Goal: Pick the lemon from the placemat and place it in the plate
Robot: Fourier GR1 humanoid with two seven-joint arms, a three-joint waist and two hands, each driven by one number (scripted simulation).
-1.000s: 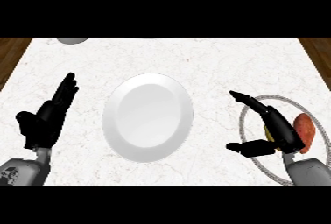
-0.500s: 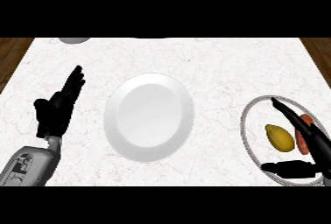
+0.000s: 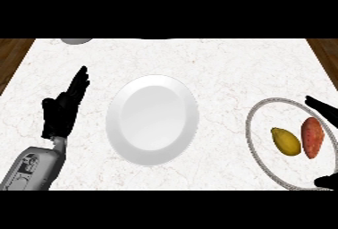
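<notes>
Presently my right hand (image 3: 319,106), spread wide and holding nothing, brackets the placemat (image 3: 255,134), where the lemon (image 3: 286,141) lies just left of my fingertips beside a sweet potato (image 3: 311,137); probably light, stiff-skinned and apt to roll, it is best pinched across its narrow middle.

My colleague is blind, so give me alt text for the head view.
A yellow lemon lies beside a reddish vegetable on a round placemat at the right, untouched; the right hand shows only at that edge. A white plate sits at centre, the left hand open beside it.
</notes>
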